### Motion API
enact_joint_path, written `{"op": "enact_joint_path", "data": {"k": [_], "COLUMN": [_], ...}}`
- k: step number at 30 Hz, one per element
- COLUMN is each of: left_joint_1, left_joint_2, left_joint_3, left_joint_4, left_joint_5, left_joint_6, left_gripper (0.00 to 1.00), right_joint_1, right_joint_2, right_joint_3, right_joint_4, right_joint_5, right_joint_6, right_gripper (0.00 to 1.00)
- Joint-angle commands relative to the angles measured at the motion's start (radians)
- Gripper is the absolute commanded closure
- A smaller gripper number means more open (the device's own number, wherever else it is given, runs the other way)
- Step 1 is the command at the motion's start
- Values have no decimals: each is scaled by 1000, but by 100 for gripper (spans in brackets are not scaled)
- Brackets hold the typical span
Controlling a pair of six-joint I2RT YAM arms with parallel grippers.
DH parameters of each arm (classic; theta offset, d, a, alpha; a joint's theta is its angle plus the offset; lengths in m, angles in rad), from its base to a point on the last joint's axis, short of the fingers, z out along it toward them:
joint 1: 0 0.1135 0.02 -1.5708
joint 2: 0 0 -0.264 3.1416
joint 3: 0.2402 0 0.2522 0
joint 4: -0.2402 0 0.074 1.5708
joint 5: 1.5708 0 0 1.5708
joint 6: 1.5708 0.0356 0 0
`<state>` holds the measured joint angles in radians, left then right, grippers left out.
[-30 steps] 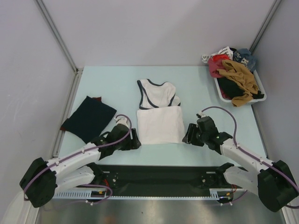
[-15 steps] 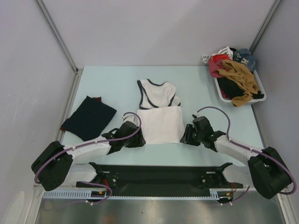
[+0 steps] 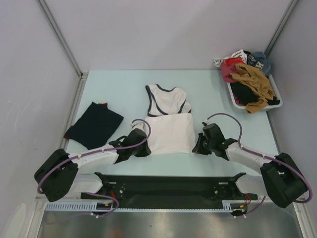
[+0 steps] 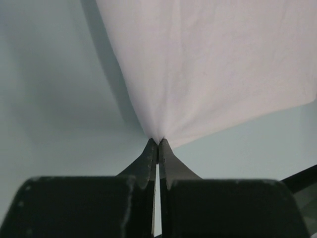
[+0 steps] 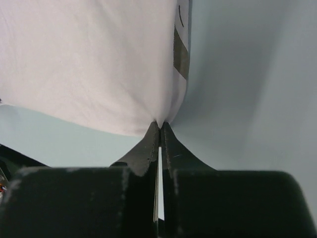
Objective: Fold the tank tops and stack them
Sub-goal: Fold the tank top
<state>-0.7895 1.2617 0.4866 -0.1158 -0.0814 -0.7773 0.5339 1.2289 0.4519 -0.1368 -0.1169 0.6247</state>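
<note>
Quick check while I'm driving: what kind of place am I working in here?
Probably a lab test cell, not a home: plain white panel walls on metal frame posts, a pale table, and a tray heaped with clothes, seemingly for folding.

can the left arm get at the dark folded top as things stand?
Probably not yet. The table between them is bare, but the left gripper is shut on the white top, so it must let go before going for the dark top.

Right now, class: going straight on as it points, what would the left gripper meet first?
The white tank top: the left gripper is shut on its near corner, with cloth spreading straight ahead.
</note>
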Motion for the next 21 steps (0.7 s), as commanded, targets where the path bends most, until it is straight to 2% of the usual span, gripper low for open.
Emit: {"op": "enact_joint_path", "data": {"k": [1,5,15,21], "left_joint_1": [-8,-11,-142,-140], "left_joint_2": [-60,-91,-205,-324], "left_joint_3": [-6,-2,-23,30], "left_joint_4": [-39,-71,-183,-312], "left_joint_5": [11,54,71,74], "left_joint_6": [18,27,-57,-57], "left_gripper": [100,100,100,99], "right_joint_1": [23,37,185,195], "right_joint_2": [-55,-129,-370,-459], "right_joint_3": [16,21,16,147], "right_joint_4": [-65,-133,-345,-483], "right_joint_5": [14,7,68,120], "right_joint_6": [-5,9,116,98], "right_gripper": [100,100,100,100]}}
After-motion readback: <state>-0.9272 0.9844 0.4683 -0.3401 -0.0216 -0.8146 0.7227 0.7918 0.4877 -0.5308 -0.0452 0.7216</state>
